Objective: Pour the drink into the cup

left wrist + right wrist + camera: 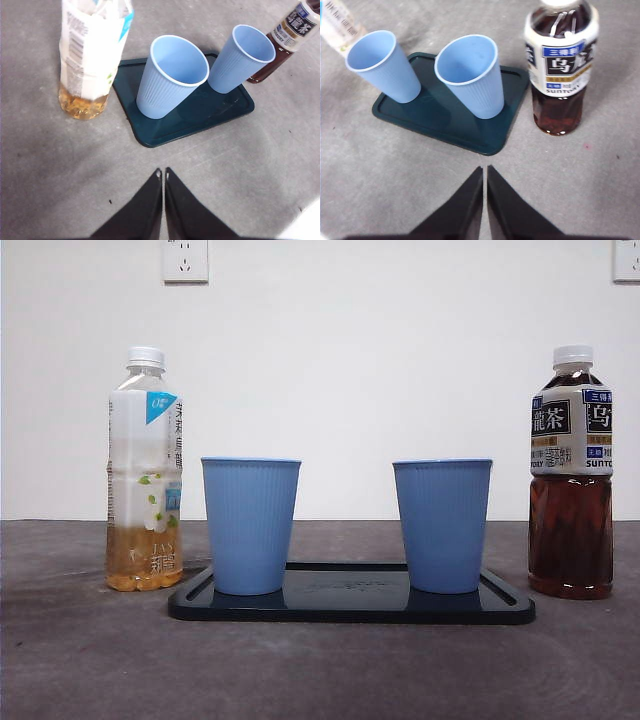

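Two empty blue ribbed cups stand upright on a dark tray: the left cup and the right cup. A capped bottle of pale yellow tea stands left of the tray. A capped bottle of dark oolong tea stands right of it. My left gripper is shut and empty, above the table in front of the pale bottle and the left cup. My right gripper is shut and empty, above the table in front of the right cup and the dark bottle. Neither gripper shows in the front view.
The grey table stretches in front of the tray. A white wall with two sockets stands behind. The tray also shows in the left wrist view and the right wrist view.
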You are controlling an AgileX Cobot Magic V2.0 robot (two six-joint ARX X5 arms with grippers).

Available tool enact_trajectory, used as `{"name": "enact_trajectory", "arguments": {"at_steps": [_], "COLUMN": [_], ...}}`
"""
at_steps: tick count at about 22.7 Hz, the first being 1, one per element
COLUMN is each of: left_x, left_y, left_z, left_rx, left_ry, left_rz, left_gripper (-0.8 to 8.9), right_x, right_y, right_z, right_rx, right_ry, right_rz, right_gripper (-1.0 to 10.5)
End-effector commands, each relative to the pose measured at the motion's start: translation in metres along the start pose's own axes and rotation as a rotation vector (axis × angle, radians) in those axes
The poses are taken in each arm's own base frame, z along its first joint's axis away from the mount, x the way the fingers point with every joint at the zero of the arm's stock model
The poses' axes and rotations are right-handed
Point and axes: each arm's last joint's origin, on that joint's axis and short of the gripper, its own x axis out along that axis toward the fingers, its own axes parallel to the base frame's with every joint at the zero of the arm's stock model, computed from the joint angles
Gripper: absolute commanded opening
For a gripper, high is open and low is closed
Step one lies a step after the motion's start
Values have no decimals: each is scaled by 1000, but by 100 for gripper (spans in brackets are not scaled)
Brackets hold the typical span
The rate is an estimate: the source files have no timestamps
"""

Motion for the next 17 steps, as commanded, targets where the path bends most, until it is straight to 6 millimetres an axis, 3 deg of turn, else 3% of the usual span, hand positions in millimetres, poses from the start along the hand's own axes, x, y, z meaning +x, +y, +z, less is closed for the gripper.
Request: {"name": "enact_trajectory", "arguments": {"at_steps": [1,3,4,14,17], "left_x": [-3,-3,-3,-3,-3], "left_y": [-2,-2,-2,-2,-2], "left_z": [6,6,6,6,6], "left_rx": [29,31,31,31,31], "left_ry": [-20,-23,-23,-23,-23], "left_rz": [-7,-7,-7,-7,-7], "left_gripper": [182,402,453,467,467], "right_x": [-3,-2,-2,-2,8], "right_y": [2,2,2,2,-1], "right_z": [4,4,4,4,3], "right_rx": [-23,-8,5,25,62], "right_ry": [-18,-18,-17,-16,-17], "right_rz": [3,4,4,3,16], "right_gripper": [152,415,436,435,435]}}
